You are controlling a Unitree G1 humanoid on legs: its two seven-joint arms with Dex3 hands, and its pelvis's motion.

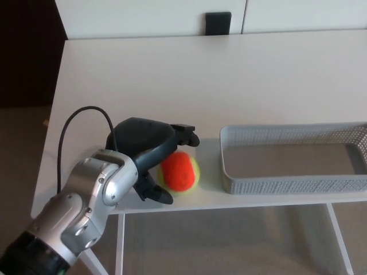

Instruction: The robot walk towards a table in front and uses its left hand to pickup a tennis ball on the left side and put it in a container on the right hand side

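Near the front edge of the smooth white tabletop, my rig's black three-fingered left hand brackets a fuzzy felt tennis ball, orange with a yellow-green band. The ball lies just right of the palm, in the gap between the digits. The two thick fingers arch over its far side and the thumb reaches along its near side. The digits stand apart and, as far as I can judge from this angle, do not press on the felt; the ball rests on the table. Being round, it has no long axis to line up with. A grey perforated plastic basket, long, shallow and rectangular, sits to the ball's right along the same front edge, close but not touching, its long side running left to right. My right hand is out of the picture. A black cable loops off the silver metal forearm.
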